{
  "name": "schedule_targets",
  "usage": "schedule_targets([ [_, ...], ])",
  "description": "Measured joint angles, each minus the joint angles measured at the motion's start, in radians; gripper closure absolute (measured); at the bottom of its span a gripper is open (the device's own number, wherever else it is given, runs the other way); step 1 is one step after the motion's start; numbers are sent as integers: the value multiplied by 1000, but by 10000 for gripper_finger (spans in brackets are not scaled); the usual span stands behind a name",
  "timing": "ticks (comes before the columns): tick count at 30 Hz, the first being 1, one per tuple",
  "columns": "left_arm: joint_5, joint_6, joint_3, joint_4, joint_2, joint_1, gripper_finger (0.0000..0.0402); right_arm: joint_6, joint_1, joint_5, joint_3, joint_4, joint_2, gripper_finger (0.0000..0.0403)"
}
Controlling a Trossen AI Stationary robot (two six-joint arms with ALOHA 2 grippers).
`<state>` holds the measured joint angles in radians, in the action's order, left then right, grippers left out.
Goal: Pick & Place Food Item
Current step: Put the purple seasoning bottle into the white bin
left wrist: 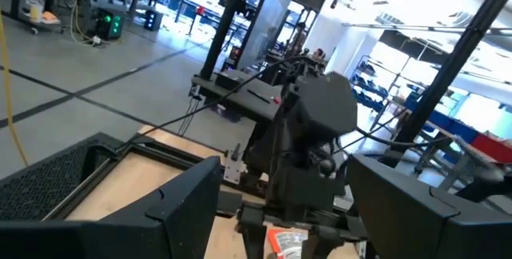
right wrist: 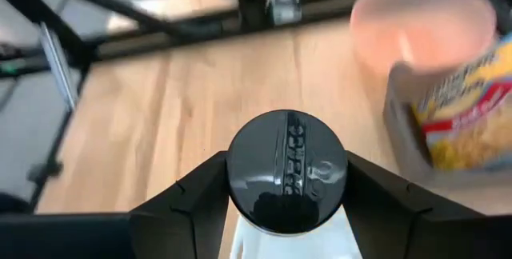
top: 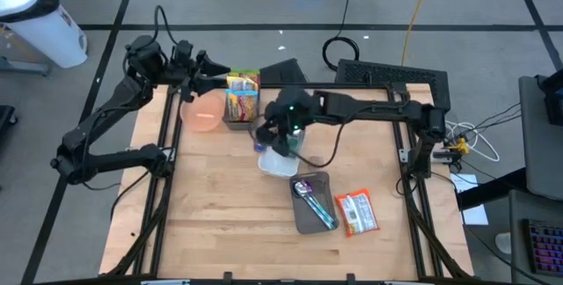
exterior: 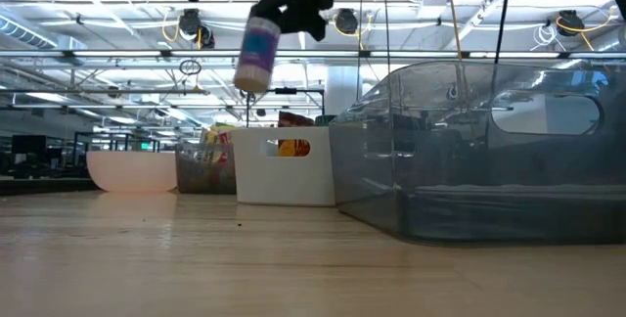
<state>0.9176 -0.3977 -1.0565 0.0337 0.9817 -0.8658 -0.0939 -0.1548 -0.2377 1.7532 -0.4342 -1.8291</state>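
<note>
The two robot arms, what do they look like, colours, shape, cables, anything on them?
Both arms are black and slender, built of jointed tube-like links. The left arm has a black cable looping off its upper end. The right arm shows a small green light near its wrist and a thin dark cable trailing below it. Each ends in a black two-finger gripper, left gripper, right gripper, with broad, flat, angular fingers.

Overhead, table-level, 2 wrist cams
</note>
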Motion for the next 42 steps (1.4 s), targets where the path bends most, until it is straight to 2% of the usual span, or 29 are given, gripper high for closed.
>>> schedule_targets([
  [5, -2, 29, 0, 31, 0, 0, 121, 40, 28, 82, 0, -101, -4, 207],
  [10, -26, 65, 0, 101, 0, 0, 121, 80, 47, 181, -4, -114, -3, 207],
  [25, -29, 76, 0, 152, 0, 4, 121, 1, 46, 192, -181, 39, -3, 207],
  [30, -29, 76, 0, 152, 0, 4, 121, -14, 52, 266, -244, 93, -3, 207],
  [37, -29, 76, 0, 157, 0, 4, 121, -55, 52, 288, -324, 164, -3, 207],
  [42, -29, 78, 0, 157, 0, 4, 121, -55, 52, 297, -333, 181, -3, 207],
])
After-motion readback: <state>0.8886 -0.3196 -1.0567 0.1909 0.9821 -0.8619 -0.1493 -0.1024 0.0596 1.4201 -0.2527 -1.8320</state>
